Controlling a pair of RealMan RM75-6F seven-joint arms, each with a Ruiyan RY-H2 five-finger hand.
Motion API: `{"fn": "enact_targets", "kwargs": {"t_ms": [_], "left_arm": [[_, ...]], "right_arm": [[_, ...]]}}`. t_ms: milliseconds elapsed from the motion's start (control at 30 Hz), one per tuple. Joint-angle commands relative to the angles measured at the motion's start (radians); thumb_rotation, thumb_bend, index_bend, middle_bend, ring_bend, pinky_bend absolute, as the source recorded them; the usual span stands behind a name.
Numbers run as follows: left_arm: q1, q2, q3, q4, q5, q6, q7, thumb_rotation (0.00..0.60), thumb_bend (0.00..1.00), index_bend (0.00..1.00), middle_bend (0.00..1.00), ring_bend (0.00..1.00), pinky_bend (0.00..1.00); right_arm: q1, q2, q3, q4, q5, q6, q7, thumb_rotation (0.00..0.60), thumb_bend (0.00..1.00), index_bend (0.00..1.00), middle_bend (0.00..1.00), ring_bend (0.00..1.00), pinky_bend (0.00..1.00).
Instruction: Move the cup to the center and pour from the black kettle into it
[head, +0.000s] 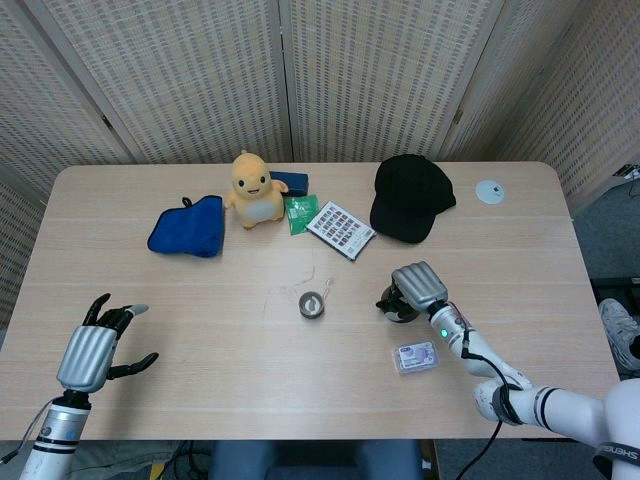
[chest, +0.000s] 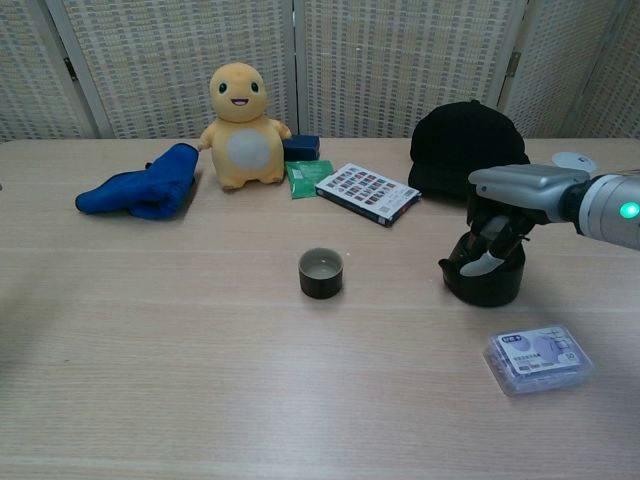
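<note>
The small dark cup (head: 312, 304) (chest: 321, 272) stands upright near the middle of the table. To its right the black kettle (head: 391, 307) (chest: 484, 286) sits on the table surface. My right hand (head: 418, 285) (chest: 508, 204) is over the kettle's top, fingers curled down around its handle. The hand covers most of the kettle in the head view. My left hand (head: 93, 350) hovers at the table's near left corner with its fingers spread and nothing in it; the chest view does not show it.
Along the back lie a blue cloth (head: 188, 227), a yellow plush toy (head: 254, 188), a green packet (head: 300, 213), a printed booklet (head: 341, 229) and a black cap (head: 410, 198). A clear plastic box (head: 416, 356) lies just in front of the kettle. A white disc (head: 489, 191) sits far right.
</note>
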Motion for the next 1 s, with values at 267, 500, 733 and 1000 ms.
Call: {"fn": "enact_targets", "kwargs": {"t_ms": [267, 500, 733, 1000], "left_arm": [[-0.001, 0.0, 0.0, -0.001, 0.0, -0.002, 0.0, 0.0, 0.02, 0.23, 0.29, 0.31, 0.05], [-0.003, -0.001, -0.002, 0.002, 0.0, -0.003, -0.003, 0.0, 0.02, 0.23, 0.29, 0.31, 0.05], [-0.004, -0.001, -0.003, 0.002, 0.0, -0.004, -0.003, 0.0, 0.02, 0.23, 0.29, 0.31, 0.05], [-0.007, -0.002, -0.004, 0.001, 0.0, -0.006, -0.001, 0.0, 0.02, 0.23, 0.29, 0.31, 0.05]], "right_arm": [[-0.006, 0.006, 0.003, -0.011, -0.011, 0.01, 0.004, 0.477, 0.0, 0.95, 0.83, 0.72, 0.22], [-0.015, 0.004, -0.002, -0.014, -0.026, 0.01, 0.023, 0.559, 0.0, 0.95, 0.83, 0.71, 0.21], [-0.021, 0.0, 0.001, -0.01, -0.046, 0.023, 0.039, 0.593, 0.0, 0.95, 0.82, 0.67, 0.21], [-0.027, 0.005, 0.006, -0.011, -0.062, 0.028, 0.063, 0.6, 0.0, 0.95, 0.82, 0.65, 0.45]]}}
